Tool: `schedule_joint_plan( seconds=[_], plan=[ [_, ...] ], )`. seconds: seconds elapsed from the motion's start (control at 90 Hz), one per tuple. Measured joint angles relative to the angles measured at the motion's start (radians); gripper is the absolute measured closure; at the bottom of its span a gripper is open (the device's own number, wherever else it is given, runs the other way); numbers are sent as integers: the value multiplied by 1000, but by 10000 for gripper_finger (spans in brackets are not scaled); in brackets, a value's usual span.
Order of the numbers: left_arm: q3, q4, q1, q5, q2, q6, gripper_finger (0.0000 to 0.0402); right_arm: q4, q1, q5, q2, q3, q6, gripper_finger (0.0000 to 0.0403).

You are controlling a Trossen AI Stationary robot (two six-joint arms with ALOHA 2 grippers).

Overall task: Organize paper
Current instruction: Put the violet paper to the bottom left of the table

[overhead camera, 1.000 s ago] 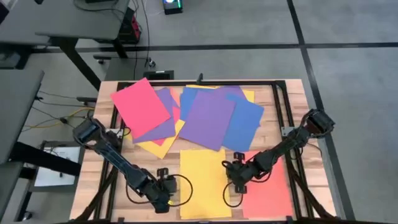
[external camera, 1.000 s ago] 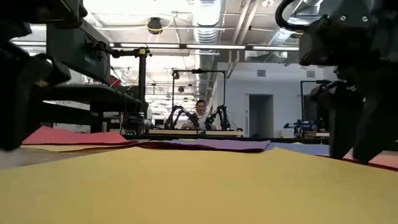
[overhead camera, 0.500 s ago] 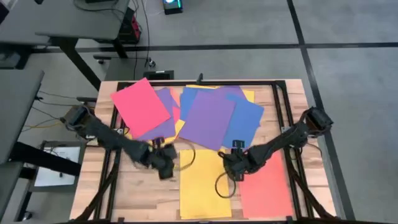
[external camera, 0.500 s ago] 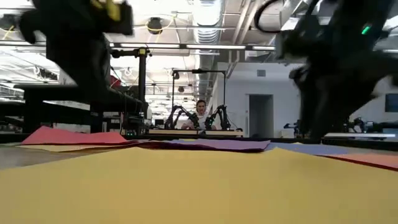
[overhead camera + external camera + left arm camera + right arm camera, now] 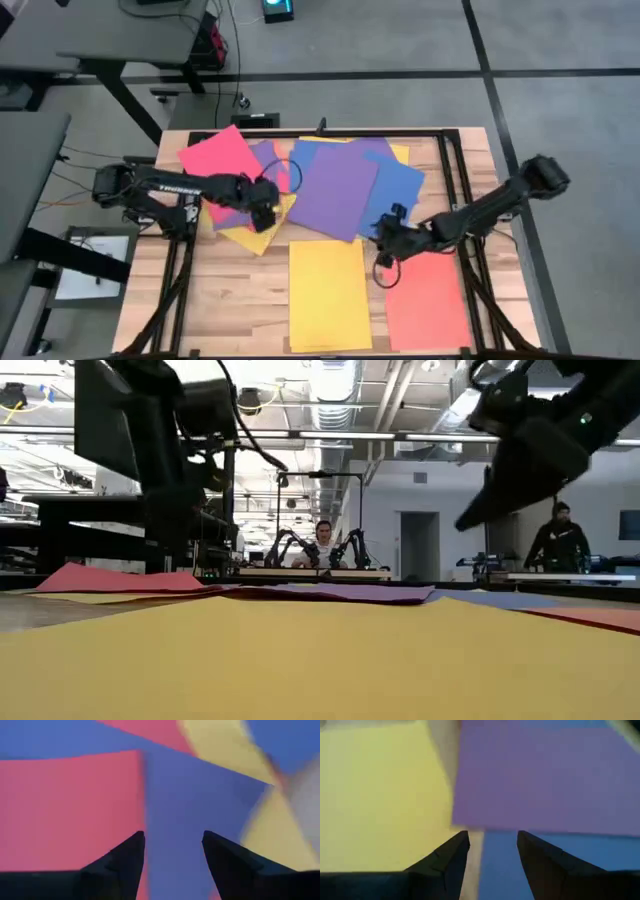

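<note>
Paper point(image 5: 335, 190) is lying fanned across the far half of the table point(image 5: 230, 300), with one yellow sheet point(image 5: 328, 293) and one red sheet point(image 5: 426, 298) squared up nearer me. I am hovering the left gripper point(image 5: 262, 215), fingers spread, over the pile's left edge. The right gripper point(image 5: 385, 232), also spread, is hanging at the purple sheet's point(image 5: 545, 775) near corner, which lies just ahead of it.
</note>
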Motion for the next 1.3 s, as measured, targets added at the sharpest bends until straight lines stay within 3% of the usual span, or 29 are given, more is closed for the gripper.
schedule_joint_plan(
  seconds=[0.244,0.389,0.544,0.656,0.833,0.933,1.089,1.3],
  plan=[
    [-1,146,99,22,0,182,215,412,-42,51,-14,-164,-108,236],
    [-1,216,138,133,0,235,217,418,-129,52,-38,-172,-152,237],
    [-27,321,161,168,0,288,218,385,-260,36,-76,-172,-93,237],
    [-57,405,177,224,1,301,218,302,-394,-103,-116,-172,28,237],
    [-74,495,180,256,1,338,219,190,-599,-453,-133,-172,214,237],
    [-93,573,180,315,1,353,219,163,-673,-572,-124,-172,274,237],
    [-126,694,180,413,1,353,219,113,-748,-679,-106,-172,362,237],
    [-127,791,160,428,74,360,219,119,-788,-684,-71,-172,445,237]
  ],
)
